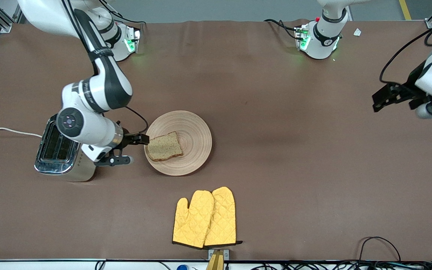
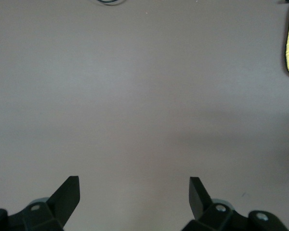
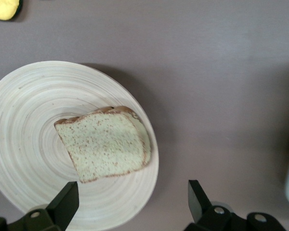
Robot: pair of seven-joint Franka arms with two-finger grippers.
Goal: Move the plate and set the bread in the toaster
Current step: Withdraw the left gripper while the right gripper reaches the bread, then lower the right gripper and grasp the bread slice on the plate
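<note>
one slice of bread (image 1: 164, 146) lies flat on the one wooden plate (image 1: 195, 135), toward the plate's edge at the right arm's end of the table, so it is not yet in the toaster (image 1: 59, 153), which stands just beside the plate with both slots empty. the right gripper (image 1: 135, 149) hovers between toaster and plate, jaws spread wide, holding nothing. the left gripper (image 1: 392, 96) waits over bare table at the left arm's end, jaws released too. nearer the front camera lie two yellow oven mitts (image 1: 205, 218). the bread step appears wholly left to do.
</note>
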